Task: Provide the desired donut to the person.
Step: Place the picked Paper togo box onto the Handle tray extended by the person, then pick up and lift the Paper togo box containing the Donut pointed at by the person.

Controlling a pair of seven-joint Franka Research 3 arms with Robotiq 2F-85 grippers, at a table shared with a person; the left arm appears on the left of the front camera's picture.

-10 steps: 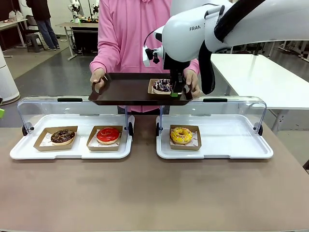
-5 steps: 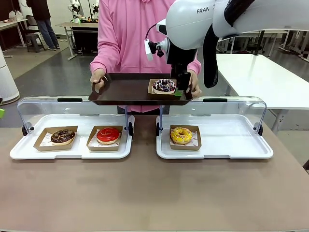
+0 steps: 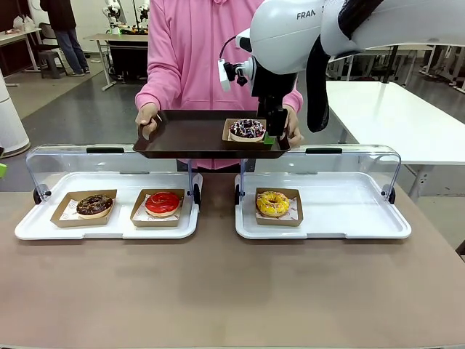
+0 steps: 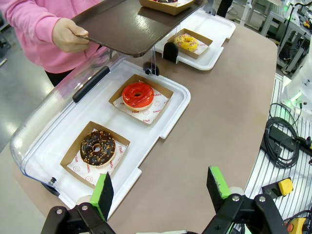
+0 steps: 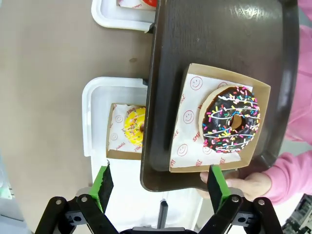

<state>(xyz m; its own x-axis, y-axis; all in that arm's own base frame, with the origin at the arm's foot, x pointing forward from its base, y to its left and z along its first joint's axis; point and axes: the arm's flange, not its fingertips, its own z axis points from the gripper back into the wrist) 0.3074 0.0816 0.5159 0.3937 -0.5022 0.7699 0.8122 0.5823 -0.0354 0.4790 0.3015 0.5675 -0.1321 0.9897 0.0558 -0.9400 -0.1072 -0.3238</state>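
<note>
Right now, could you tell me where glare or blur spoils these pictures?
Front view: sharp, with soft reflections on the clear lids. Left wrist view: white sheen on the brown tray. Right wrist view: a bright patch on that tray's far end; the sprinkled donut is crisp.

So the right arm [image 3: 290, 36] is a glossy white rounded shell with grey "FRAN" lettering [image 3: 309, 14] cut off by the shell's curve. Just right of the lettering hangs a fat black cable sleeve [image 3: 312, 87]. Down-left of it sits a small white box [image 3: 223, 73] with a looped black cable. Right gripper [image 5: 161, 183] and left gripper [image 4: 160, 189] look the same: black linkage fingers, bright green pads [image 5: 104, 181], silver screws [image 4: 232, 197] at the pivots. The person [image 3: 190, 51] wears a plain pink hoodie [image 3: 174, 65] with long sleeves and ribbed cuffs [image 3: 149, 98].
</note>
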